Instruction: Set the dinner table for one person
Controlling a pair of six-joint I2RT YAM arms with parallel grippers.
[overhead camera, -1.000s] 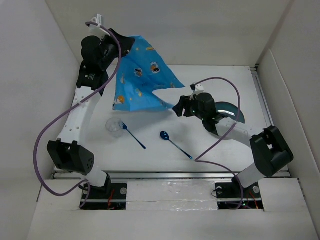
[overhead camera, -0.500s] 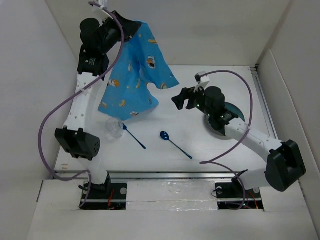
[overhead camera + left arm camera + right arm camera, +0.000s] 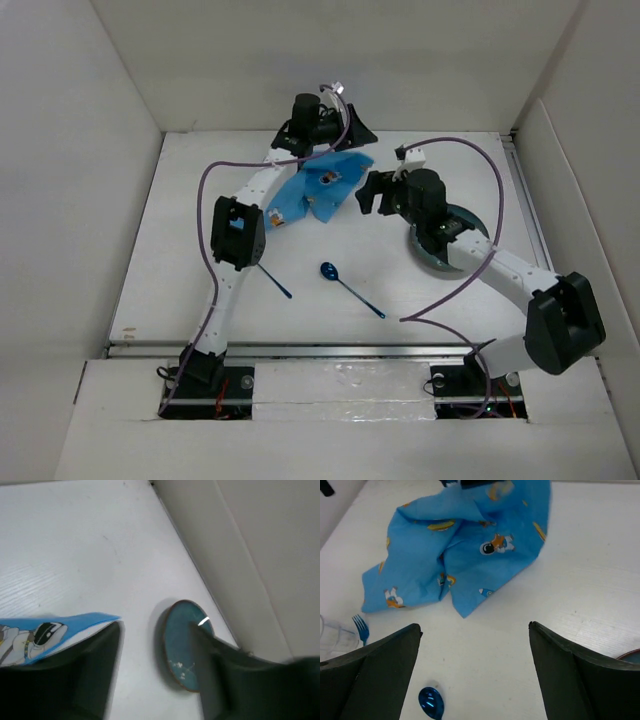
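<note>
- Setting is barely getting started: placemat (image 3: 318, 190) is lying crumpled, not spread, toward the far middle of the dinner table (image 3: 180, 220), which is stretching out under and all round it.
- Plate (image 3: 177, 642) is sitting right of the placemat, partly under the right arm. Spoon (image 3: 352, 290) and fork (image 3: 272, 281) are lying loose on the placemat's near side, and the cup (image 3: 332, 635) is standing near-left of it. Nothing is sitting on the placemat yet.
- Left gripper (image 3: 155, 645) is hanging at the placemat's far edge with jaws apart. The cloth edge is lying by one finger and is not getting pinched.
- Right gripper (image 3: 475, 627) is hovering just right of the placemat, gaping wide and gripping nothing.
</note>
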